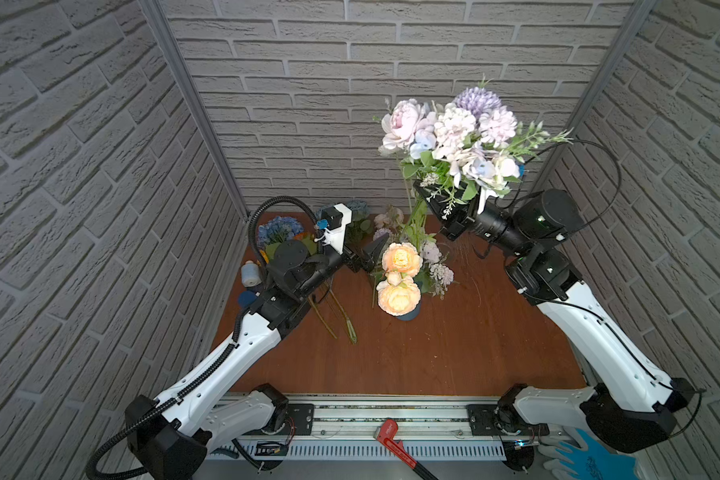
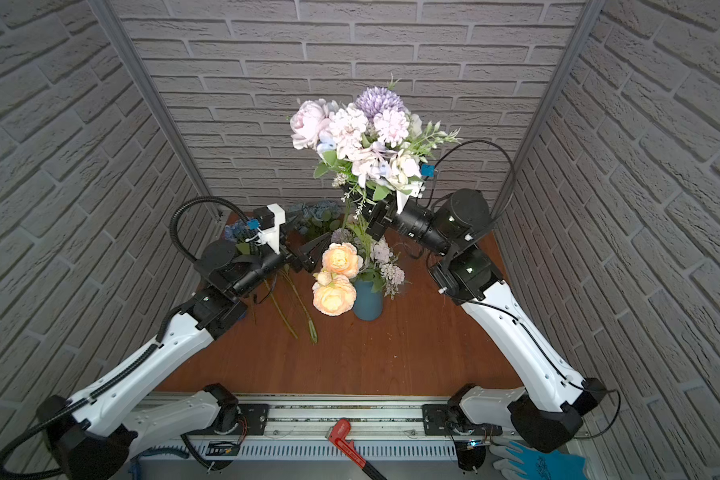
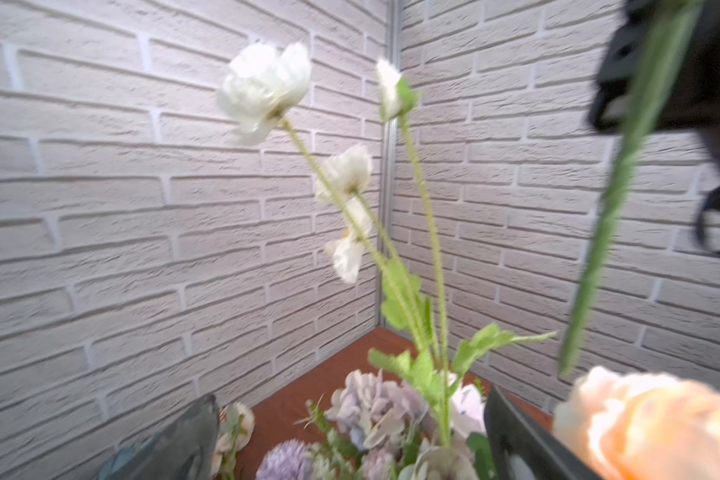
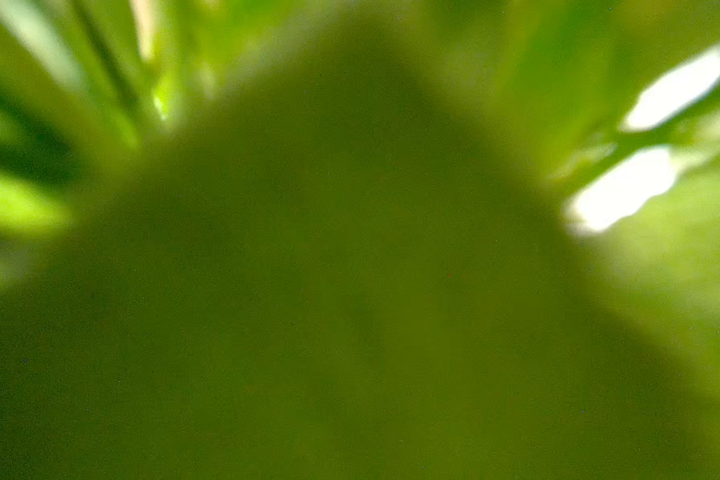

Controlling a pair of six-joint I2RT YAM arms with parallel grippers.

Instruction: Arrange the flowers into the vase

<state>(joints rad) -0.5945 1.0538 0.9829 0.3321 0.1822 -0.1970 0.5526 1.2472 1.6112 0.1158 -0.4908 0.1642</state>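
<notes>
- Grip first: my right gripper (image 1: pixel 431 201) is pressed tight on the green stem (image 3: pixel 624 187) of a lilac-and-white bouquet (image 1: pixel 454 133), held high over the blue vase (image 2: pixel 368 303); the stem's lower end hangs free above the vase mouth, not yet inside.
- My left gripper (image 1: pixel 373 255) stands spread wide and empty, just beside the peach roses (image 1: pixel 400 257) that sit in the vase.
- My right wrist view is nothing but green blur; I must judge the aim from both top views and the left wrist view.
- The mouth looks crowded: peach roses at the front, lilac clusters (image 1: pixel 441 272) to the right, tall white buds (image 3: pixel 262 87) rising through the middle; the gap behind the roses seems the best entry.
- I should keep the stem near upright and come down slowly; a slant would likely snag the thin bud stems or tip the vase.
- The bouquet looks top-heavy; I would let go only once the stem sits deep, with my left jaws ready to nudge the roses aside.
</notes>
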